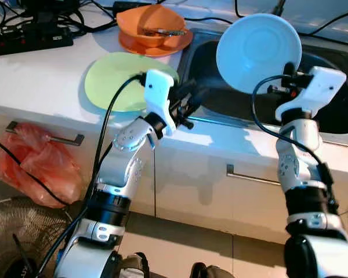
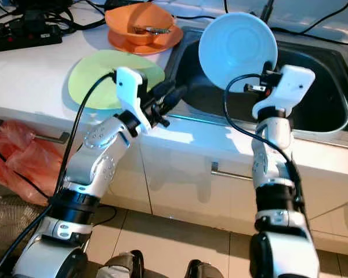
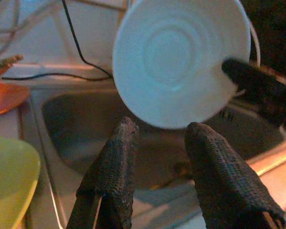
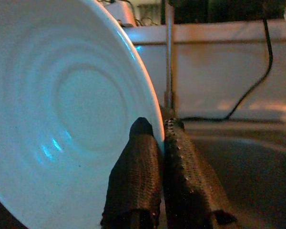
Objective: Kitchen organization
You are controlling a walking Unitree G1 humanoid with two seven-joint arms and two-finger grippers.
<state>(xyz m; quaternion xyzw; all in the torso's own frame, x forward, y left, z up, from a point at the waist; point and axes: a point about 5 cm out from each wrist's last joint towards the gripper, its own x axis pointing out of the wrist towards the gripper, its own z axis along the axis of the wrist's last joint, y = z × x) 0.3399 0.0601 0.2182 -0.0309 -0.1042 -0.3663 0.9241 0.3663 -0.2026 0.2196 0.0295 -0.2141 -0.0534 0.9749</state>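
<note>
The right gripper [image 4: 157, 143] pinches the rim of a round, ridged white plate [image 1: 258, 52], held tilted above the steel sink [image 1: 336, 110]. The left gripper [image 3: 157, 148], fingers parted, hovers beside the flat green plate [image 1: 113, 81].

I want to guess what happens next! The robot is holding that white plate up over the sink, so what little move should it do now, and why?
Probably lower the white plate down into the sink. The right gripper pinches its rim, holding it tilted above the sink, while the left gripper waits open and empty near the sink's edge.
</note>
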